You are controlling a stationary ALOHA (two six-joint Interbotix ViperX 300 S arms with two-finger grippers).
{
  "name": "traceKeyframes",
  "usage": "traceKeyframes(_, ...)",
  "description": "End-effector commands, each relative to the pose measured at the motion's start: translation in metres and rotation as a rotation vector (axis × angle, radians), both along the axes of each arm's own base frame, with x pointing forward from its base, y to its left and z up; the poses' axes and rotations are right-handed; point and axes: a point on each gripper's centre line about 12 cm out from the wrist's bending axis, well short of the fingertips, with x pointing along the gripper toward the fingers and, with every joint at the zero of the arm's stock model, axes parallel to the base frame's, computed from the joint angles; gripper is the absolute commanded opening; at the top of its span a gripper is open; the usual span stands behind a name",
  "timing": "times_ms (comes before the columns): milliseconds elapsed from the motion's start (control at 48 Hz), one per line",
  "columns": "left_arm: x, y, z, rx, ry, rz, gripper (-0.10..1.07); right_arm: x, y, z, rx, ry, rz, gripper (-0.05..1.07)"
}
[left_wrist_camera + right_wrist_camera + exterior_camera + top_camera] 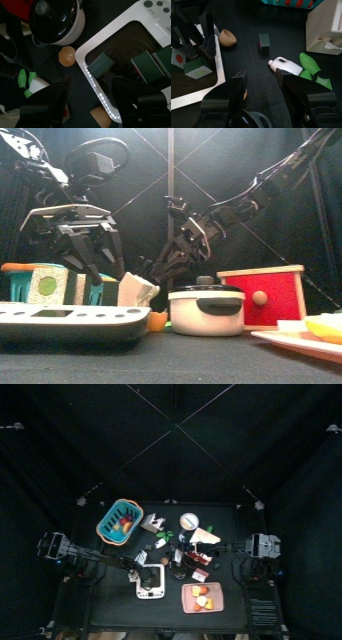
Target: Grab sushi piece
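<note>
L gripper (90,102), jaws spread wide, hangs over white toy cooktop w/ dark sushi pieces (103,65).

Dim black-curtained scene, small lit table, soft blur, glare on white plastic.

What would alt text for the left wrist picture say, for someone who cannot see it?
The open left gripper hangs over a white rectangular toy cooktop holding dark green blocks. Beside the cooktop on the black table lie a small brown egg-shaped piece and a white pot with a black lid.
</note>
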Motion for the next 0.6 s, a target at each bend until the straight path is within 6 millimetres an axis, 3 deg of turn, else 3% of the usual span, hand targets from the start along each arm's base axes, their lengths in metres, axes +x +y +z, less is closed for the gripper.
traceKeyframes(0, 0.007, -0.003, 0.016, 0.047, -0.013, -0.016, 0.91, 0.004, -0.003, 0.016, -0.007, -0.044, -0.006, 0.84)
traceKeyframes(208, 0.015, -0.010, 0.023, 0.094, -0.011, -0.087, 0.91, 0.004, -0.003, 0.016, -0.007, -0.044, -0.006, 0.84)
traceKeyframes(583, 0.021, -0.018, 0.016, 0.099, 0.120, -0.174, 0.91, 0.004, -0.003, 0.017, -0.008, -0.045, -0.006, 0.84)
